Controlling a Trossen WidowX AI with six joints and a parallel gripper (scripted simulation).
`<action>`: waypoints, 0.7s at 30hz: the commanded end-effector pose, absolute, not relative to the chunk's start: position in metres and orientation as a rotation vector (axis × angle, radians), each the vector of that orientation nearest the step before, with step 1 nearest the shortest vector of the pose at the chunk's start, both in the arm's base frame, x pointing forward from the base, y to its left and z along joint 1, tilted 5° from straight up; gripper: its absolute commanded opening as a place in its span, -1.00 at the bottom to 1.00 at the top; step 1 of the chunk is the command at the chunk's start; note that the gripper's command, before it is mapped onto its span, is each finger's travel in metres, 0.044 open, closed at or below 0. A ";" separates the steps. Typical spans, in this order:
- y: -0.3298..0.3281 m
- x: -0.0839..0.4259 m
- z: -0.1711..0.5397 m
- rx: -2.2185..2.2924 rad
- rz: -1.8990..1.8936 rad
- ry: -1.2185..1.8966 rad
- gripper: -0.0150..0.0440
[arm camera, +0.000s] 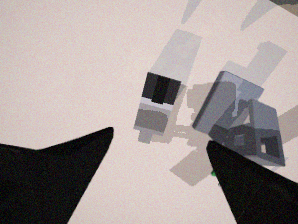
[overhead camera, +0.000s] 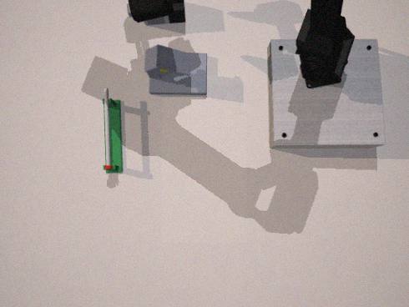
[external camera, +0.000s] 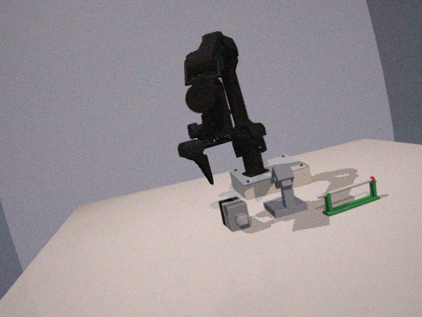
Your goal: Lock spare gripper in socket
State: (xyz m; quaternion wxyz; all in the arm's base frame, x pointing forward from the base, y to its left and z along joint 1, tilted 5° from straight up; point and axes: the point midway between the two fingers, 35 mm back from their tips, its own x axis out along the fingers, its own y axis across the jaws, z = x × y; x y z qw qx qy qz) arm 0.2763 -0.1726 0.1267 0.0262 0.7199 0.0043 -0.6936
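Note:
My gripper (arm camera: 160,138) is open and empty, held above the table; in the wrist view its fingertips are apart, with the spare gripper beyond them. The spare gripper (external camera: 236,212) (arm camera: 152,119), a grey block with a black end and a small spigot (external camera: 242,220) (arm camera: 145,136), stands on the table beside the mount, not in it. The blue-grey mount (overhead camera: 199,72) (external camera: 288,195) (arm camera: 265,112) has an angled socket head with openings, and no pin shows through it. The lock pin (overhead camera: 108,129) (external camera: 349,188), a grey rod with a red head, lies across the green rack (overhead camera: 116,138) (external camera: 353,206).
The arm's pale base block (overhead camera: 355,121) (external camera: 258,189) stands to the right of the mount in the top view. The green rack is on the mount's other side. Arm shadows fall across the table. The spare gripper shows in part at the top edge of the top view.

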 end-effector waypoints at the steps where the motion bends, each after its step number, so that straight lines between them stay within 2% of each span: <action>1: -0.173 0.273 0.128 2.117 -1.937 0.286 1.00; 11: -0.175 0.269 0.137 1.537 -1.208 0.839 1.00; 21: -0.176 0.265 0.144 1.029 -0.754 0.970 1.00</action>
